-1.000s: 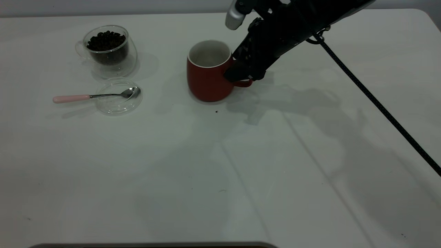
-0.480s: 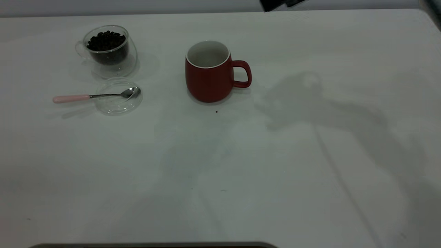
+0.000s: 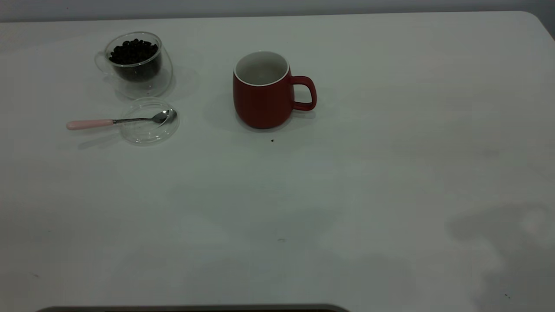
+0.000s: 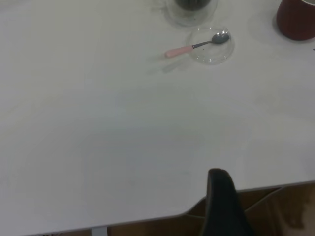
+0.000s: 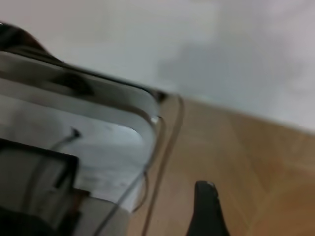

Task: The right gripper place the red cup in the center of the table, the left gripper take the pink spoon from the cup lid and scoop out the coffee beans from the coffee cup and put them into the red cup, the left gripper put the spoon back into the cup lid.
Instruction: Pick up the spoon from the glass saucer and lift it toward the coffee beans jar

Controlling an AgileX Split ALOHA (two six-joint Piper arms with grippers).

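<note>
Exterior view: one red cup (image 3: 263,95) stands upright near the middle of the far half of the white table (image 3: 347,195), its white inside bare and its loop handle toward the right of this view. Well to its left stands one clear glass coffee cup (image 3: 136,64) holding a heap of dark coffee beans (image 3: 133,51). Just in front of that cup lies one round glass cup lid (image 3: 148,121); one pink spoon (image 3: 121,121) rests across it, the metal bowl inside the lid and the pink handle reaching out over the table to the left. A small dark speck (image 3: 272,140) lies just in front of the red cup. No arm shows in this view. In the left wrist view, a black fingertip of the left gripper (image 4: 222,204) hangs beyond the table's edge, above a wooden floor (image 4: 285,211); how its jaws stand cannot be told. In the right wrist view, a black fingertip of the right gripper (image 5: 206,209) shows over the wooden floor beside a grey metal stand (image 5: 83,137) with cables; its jaws likewise cannot be judged.
</note>
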